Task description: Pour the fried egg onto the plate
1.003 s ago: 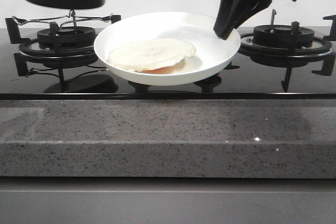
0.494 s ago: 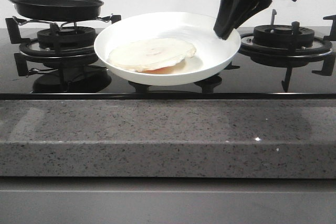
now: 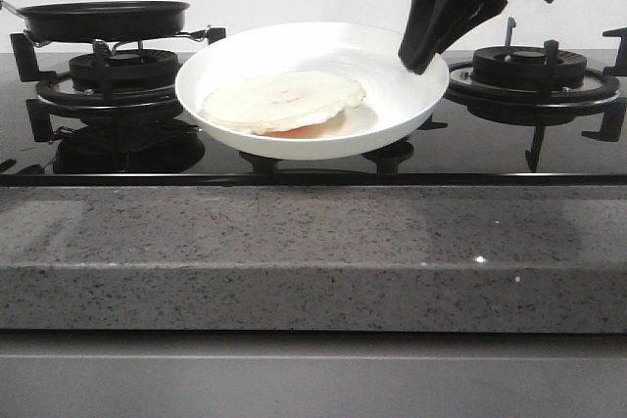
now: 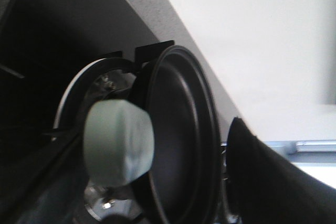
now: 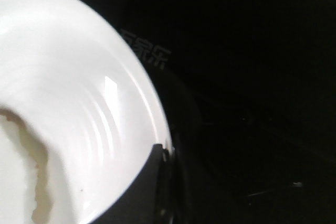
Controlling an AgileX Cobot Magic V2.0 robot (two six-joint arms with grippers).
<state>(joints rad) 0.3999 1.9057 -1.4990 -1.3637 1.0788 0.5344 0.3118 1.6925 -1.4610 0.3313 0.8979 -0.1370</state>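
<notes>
Black glass hob point(image 3: 470, 149) behind a grey speckled stone counter edge point(image 3: 313, 261), pale wall behind; front view.

Fried egg point(image 3: 282, 102) lies flat inside the plate point(image 3: 392, 56), left of plate centre, pale side up, a bit of orange showing at its lower front edge; in the right wrist view only its ragged edge point(image 5: 39, 192) shows at lower left of frame.

Plate sits mid-frame in the front view, tilted slightly toward the camera, lifted off the hob by the look of it, dark reflection under it; white rim point(image 5: 142, 93) arcs across the right wrist view.

Right gripper point(image 3: 423, 51) comes in from upper right of frame and is clenched on the plate's right rim; one dark finger point(image 5: 142, 192) lies over the rim inside the plate at bottom centre of the wrist view; the other finger is hidden under the plate.

Black frying pan point(image 3: 106, 19) at upper left of the front view, level, just above or on the left burner grate point(image 3: 118, 70); contact not clear from this angle; right burner point(image 3: 534, 70) at right of frame, well apart from the plate.

Left wrist view: pan interior point(image 4: 181, 140) fills centre frame, empty, dark; pale green rounded pad point(image 4: 118, 142) in front of it, blurred; probably the handle end or a finger pad, can't confirm; left gripper grip state cannot be told from this view.
</notes>
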